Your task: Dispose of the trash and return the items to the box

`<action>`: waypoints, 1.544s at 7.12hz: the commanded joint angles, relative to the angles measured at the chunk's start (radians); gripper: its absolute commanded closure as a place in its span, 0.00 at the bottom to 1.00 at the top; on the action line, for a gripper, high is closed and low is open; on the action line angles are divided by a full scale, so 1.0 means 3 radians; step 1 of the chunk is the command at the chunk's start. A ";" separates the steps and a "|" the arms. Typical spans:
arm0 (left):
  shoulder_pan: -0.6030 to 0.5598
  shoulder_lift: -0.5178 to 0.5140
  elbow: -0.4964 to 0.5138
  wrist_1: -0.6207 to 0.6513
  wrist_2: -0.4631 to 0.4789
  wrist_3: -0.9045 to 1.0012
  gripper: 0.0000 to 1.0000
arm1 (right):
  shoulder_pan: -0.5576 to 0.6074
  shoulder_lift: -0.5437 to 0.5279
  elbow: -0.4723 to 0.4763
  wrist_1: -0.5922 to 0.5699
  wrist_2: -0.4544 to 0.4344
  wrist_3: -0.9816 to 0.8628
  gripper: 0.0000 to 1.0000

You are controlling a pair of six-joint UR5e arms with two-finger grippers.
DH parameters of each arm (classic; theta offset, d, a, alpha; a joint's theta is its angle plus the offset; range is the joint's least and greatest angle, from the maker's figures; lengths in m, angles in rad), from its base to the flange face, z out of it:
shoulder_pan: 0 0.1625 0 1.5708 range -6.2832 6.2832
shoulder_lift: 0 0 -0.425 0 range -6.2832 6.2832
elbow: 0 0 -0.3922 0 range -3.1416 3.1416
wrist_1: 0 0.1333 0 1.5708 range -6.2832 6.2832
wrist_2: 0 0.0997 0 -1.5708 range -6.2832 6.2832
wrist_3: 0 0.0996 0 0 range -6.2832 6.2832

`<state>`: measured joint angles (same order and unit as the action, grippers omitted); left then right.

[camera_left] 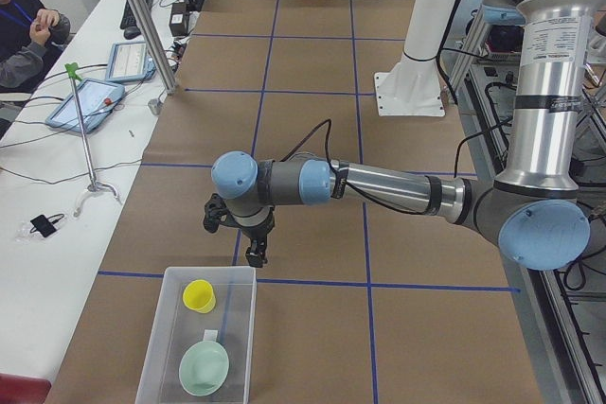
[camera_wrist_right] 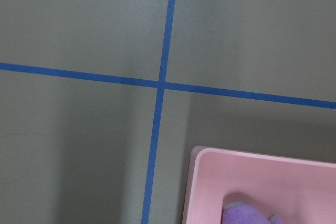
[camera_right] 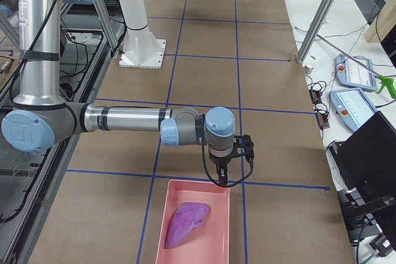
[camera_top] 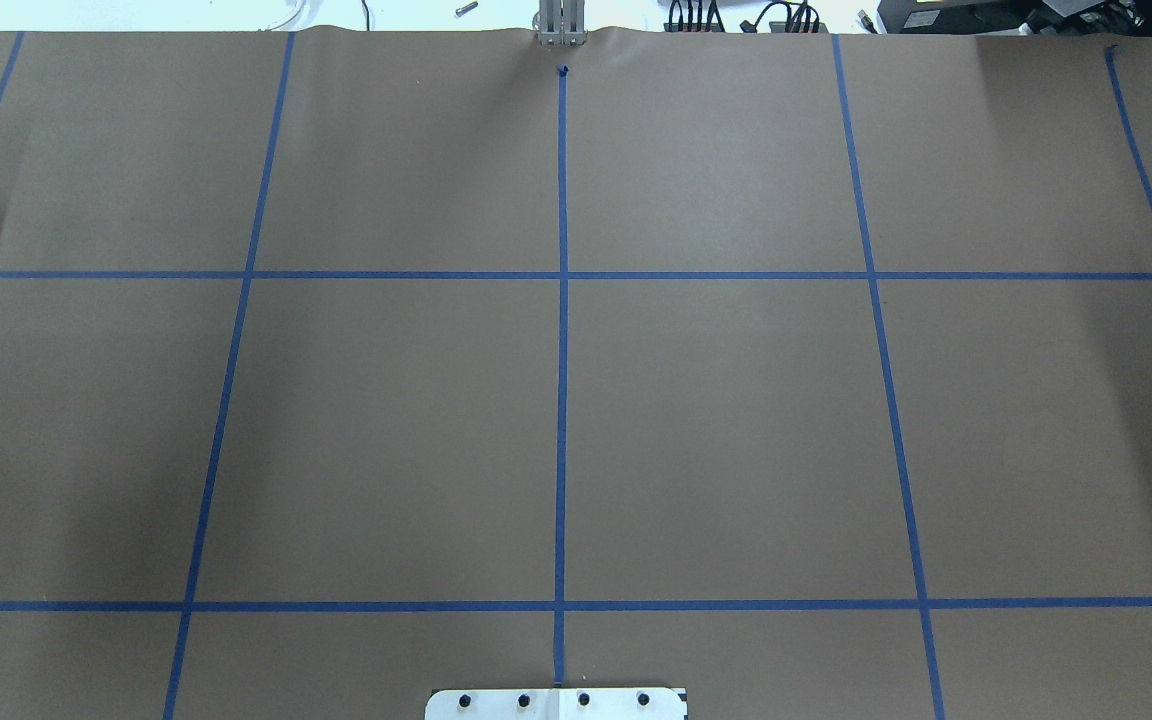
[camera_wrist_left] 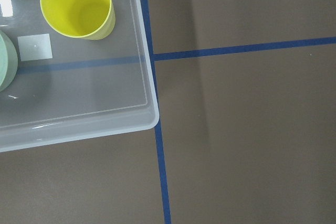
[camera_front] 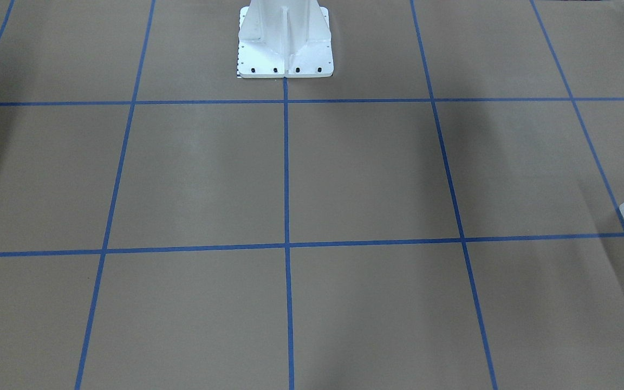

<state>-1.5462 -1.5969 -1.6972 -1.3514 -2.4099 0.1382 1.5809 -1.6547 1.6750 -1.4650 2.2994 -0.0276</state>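
Cup (camera_wrist_left: 76,4) and bowl (camera_left: 204,367) in clear bin (camera_wrist_left: 79,124), purple cloth (camera_right: 185,222) in pink tray (camera_right: 220,227)

Both grippers show only in the side views, the left gripper (camera_left: 256,257) near the clear box (camera_left: 239,328) and the right gripper (camera_right: 223,178) near the pink tray (camera_right: 185,191), so whether their jaws stand apart or closed cannot be told. The left wrist view cuts off the clear box at its top and left and leaves just an arc of the green bowl (camera_wrist_left: 6,59); the right wrist view shows only a corner of the pink tray and the tip of the purple cloth (camera_wrist_right: 245,213). The front-facing and overhead views catch only a sliver of the clear box.
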 commanded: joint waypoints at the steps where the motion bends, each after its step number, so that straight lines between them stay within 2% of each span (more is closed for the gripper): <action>1: 0.0000 0.0000 0.0007 0.0000 0.0000 0.0000 0.01 | -0.0008 0.0004 0.0000 0.0000 0.0000 0.0000 0.00; 11: 0.0000 0.0000 0.0012 0.0000 0.0000 0.0010 0.01 | -0.0044 0.0004 0.0062 0.0000 0.0000 0.0000 0.00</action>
<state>-1.5462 -1.5969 -1.6935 -1.3514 -2.4099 0.1409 1.5700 -1.6537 1.6908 -1.4650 2.2994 -0.0276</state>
